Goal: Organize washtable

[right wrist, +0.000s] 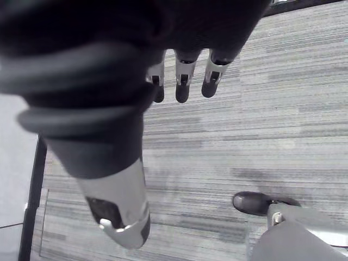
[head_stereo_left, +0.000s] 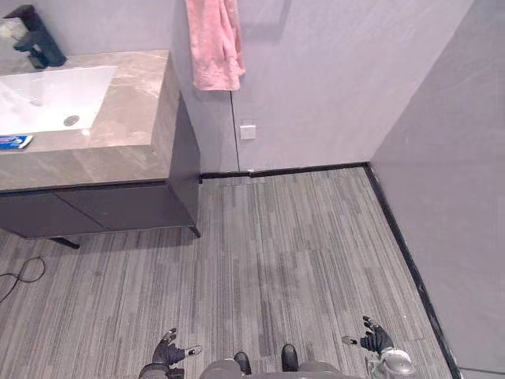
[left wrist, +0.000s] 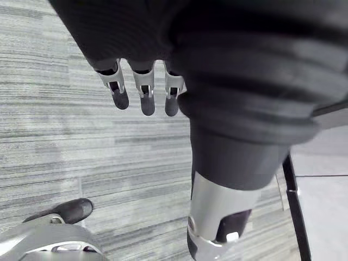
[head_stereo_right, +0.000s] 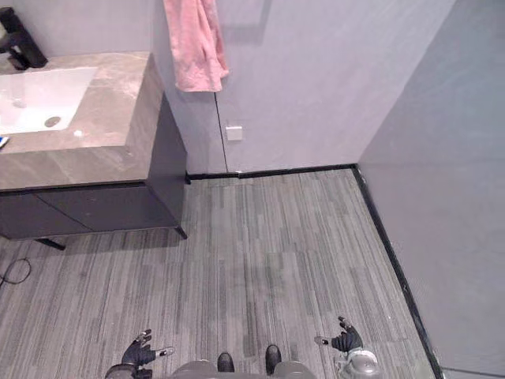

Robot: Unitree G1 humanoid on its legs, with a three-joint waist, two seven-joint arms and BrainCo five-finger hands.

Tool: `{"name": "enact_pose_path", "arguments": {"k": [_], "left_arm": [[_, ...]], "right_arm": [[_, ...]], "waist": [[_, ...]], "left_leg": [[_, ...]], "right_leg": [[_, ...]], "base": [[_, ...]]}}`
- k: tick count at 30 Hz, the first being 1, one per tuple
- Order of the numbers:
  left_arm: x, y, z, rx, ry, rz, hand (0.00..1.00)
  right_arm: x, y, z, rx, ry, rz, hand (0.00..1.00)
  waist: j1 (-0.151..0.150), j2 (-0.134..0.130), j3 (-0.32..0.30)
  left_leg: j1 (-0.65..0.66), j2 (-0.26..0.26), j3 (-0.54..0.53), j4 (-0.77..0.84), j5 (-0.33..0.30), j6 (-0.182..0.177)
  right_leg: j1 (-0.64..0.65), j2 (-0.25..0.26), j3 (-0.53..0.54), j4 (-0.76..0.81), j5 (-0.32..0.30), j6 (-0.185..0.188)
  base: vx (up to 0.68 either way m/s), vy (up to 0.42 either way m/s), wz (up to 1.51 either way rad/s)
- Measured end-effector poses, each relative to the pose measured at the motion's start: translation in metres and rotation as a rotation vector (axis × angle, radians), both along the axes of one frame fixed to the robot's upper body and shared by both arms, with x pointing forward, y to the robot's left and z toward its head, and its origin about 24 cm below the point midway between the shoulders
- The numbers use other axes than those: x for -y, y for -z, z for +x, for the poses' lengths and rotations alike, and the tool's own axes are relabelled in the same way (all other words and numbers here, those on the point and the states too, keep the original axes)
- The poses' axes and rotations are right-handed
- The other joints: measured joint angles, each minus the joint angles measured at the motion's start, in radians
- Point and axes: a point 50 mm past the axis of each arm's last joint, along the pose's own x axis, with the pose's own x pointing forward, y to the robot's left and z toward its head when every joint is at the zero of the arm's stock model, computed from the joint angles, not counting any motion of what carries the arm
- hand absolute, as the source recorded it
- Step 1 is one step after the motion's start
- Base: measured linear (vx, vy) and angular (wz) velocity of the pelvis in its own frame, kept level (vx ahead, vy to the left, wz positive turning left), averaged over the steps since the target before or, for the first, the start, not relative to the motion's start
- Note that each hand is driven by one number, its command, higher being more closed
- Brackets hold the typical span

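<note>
The washtable (head_stereo_left: 130, 99) is a marble-look counter at the far left with a white sink (head_stereo_left: 47, 99) and a black tap (head_stereo_left: 35, 35). A blue tube (head_stereo_left: 14, 142) lies on the counter's front edge by the sink. Both my hands hang low over the floor, far from the counter. My left hand (head_stereo_left: 167, 352) is at the bottom left with relaxed straight fingers (left wrist: 147, 95) and holds nothing. My right hand (head_stereo_left: 375, 339) is at the bottom right, its fingers (right wrist: 182, 81) also relaxed and empty.
A pink towel (head_stereo_left: 215, 43) hangs on the wall right of the counter. A dark cabinet (head_stereo_left: 102, 207) sits under the counter. A white socket (head_stereo_left: 248, 131) is on the back wall. Grey striped floor (head_stereo_left: 292, 245) stretches between me and the walls.
</note>
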Motion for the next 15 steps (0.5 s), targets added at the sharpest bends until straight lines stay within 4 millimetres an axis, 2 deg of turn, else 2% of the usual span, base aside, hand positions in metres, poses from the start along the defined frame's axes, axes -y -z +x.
{"name": "enact_pose_path", "arguments": {"k": [3,4,5,7,9,10,11,12,13,14,15], "left_arm": [[-0.001,-0.002,0.006,0.017,0.004,0.004,0.0],[-0.002,-0.003,0.008,0.021,0.006,0.006,0.0],[-0.001,-0.002,0.006,0.015,0.004,0.004,0.0],[-0.003,-0.003,0.009,0.023,-0.002,0.014,0.0],[-0.002,-0.005,0.016,0.041,0.001,0.013,0.0],[-0.002,-0.006,0.019,0.049,0.0,0.011,0.0],[-0.003,-0.006,0.017,0.043,0.007,0.016,0.0],[-0.004,-0.006,0.016,0.039,0.014,0.018,0.0],[0.001,-0.005,0.017,0.042,0.011,0.006,0.0],[0.003,-0.005,0.019,0.05,0.01,0.0,0.0],[0.004,-0.005,0.021,0.055,0.007,-0.004,0.0]], "right_arm": [[-0.01,0.004,-0.003,-0.009,-0.002,0.027,0.0],[-0.016,0.006,-0.005,-0.021,-0.006,0.042,0.0],[-0.016,0.006,-0.005,-0.016,-0.001,0.044,0.0],[-0.014,0.004,-0.001,-0.009,-0.014,0.034,0.0],[-0.014,0.002,0.004,0.002,-0.021,0.033,0.0],[-0.016,0.001,0.009,0.012,-0.032,0.033,0.0],[-0.018,0.001,0.01,0.01,-0.05,0.033,0.0],[-0.018,0.002,0.007,0.003,-0.047,0.034,0.0],[-0.014,0.002,0.005,-0.002,-0.039,0.027,0.0],[-0.013,0.001,0.009,0.008,-0.041,0.019,0.0],[-0.014,-0.001,0.012,0.018,-0.047,0.02,0.0]], "waist": [[-0.001,-0.004,0.013],[0.001,-0.008,0.023],[-0.002,-0.007,0.027],[-0.004,-0.016,0.027],[-0.01,-0.018,0.03],[-0.02,-0.014,0.032],[-0.033,-0.021,0.029],[-0.04,-0.028,0.026],[-0.047,-0.017,0.022],[-0.047,0.0,0.021],[-0.045,0.006,0.022]], "left_leg": [[0.024,0.002,0.002,0.022,-0.031,0.014],[0.052,-0.007,0.004,0.023,-0.049,0.014],[0.077,-0.007,0.002,0.023,-0.066,0.009],[0.101,-0.005,-0.003,0.008,-0.076,-0.004],[0.111,0.01,-0.012,0.0,-0.085,-0.018],[0.119,0.027,-0.018,-0.01,-0.091,-0.038],[0.143,0.028,-0.033,-0.032,-0.092,-0.061],[0.158,0.029,-0.048,-0.035,-0.103,-0.08],[0.17,0.055,-0.067,-0.023,-0.112,-0.097],[0.157,0.083,-0.078,0.011,-0.094,-0.131],[0.13,0.095,-0.095,0.069,-0.078,-0.156]], "right_leg": [[-0.123,-0.026,-0.078,0.29,-0.03,0.021],[-0.163,-0.069,-0.132,0.404,-0.051,0.02],[-0.187,-0.101,-0.175,0.441,-0.067,0.018],[-0.221,-0.127,-0.23,0.395,-0.069,0.02],[-0.253,-0.129,-0.27,0.27,-0.059,0.007],[-0.266,-0.108,-0.286,0.16,-0.03,-0.015],[-0.259,-0.088,-0.283,0.062,0.032,-0.043],[-0.256,-0.084,-0.273,0.047,0.11,-0.092],[-0.253,-0.075,-0.287,0.077,0.109,-0.118],[-0.244,-0.058,-0.301,0.078,0.08,-0.141],[-0.233,-0.046,-0.305,0.072,0.065,-0.151]], "base": [[0.04,0.062,-0.01],[0.12,0.045,-0.02],[0.16,0.051,-0.05],[0.18,-0.001,0.06],[0.27,-0.075,0.14],[0.36,-0.132,0.2],[0.5,-0.192,0.33],[0.47,-0.19,0.4],[0.59,-0.281,0.29],[0.49,-0.26,0.13],[0.47,-0.263,0.0]]}}
